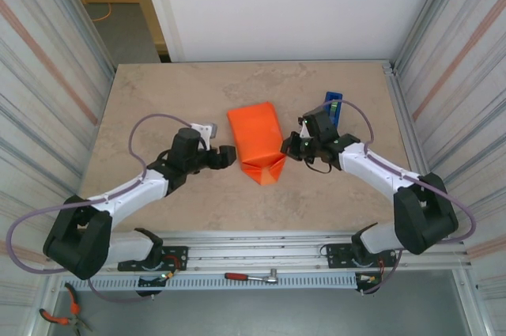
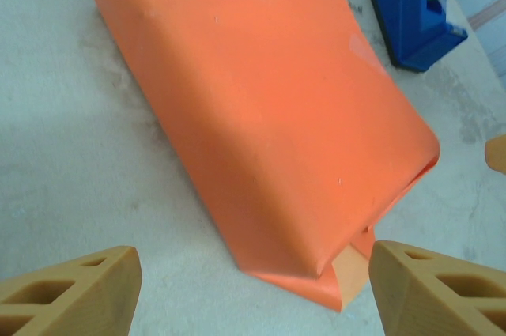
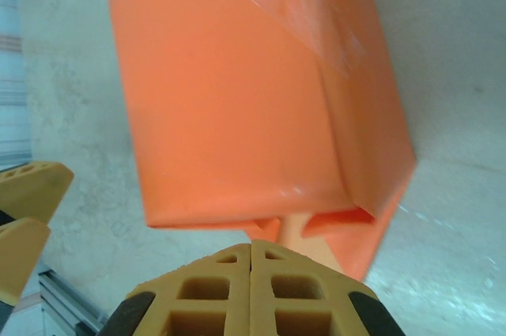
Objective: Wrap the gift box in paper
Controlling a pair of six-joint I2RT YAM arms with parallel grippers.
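Observation:
The orange paper (image 1: pixel 254 137) lies wrapped around the gift box in the middle of the table, with a strip of clear tape (image 3: pixel 304 0) on its top. Its near end is open and partly folded in. There a sliver of the tan gift box (image 2: pixel 353 267) shows inside, also visible in the right wrist view (image 3: pixel 297 229). My left gripper (image 1: pixel 227 156) is open just left of that end, its fingers (image 2: pixel 75 292) wide apart with nothing held between them. My right gripper (image 1: pixel 291 149) is shut with nothing in it, its tips (image 3: pixel 251 245) right at the open end.
A blue tape dispenser (image 1: pixel 332 106) stands upright behind my right gripper, close to the package's right side (image 2: pixel 413 10). Metal walls close in the table on the left and right. A ratchet wrench (image 1: pixel 251 277) lies on the rail in front of the arm bases.

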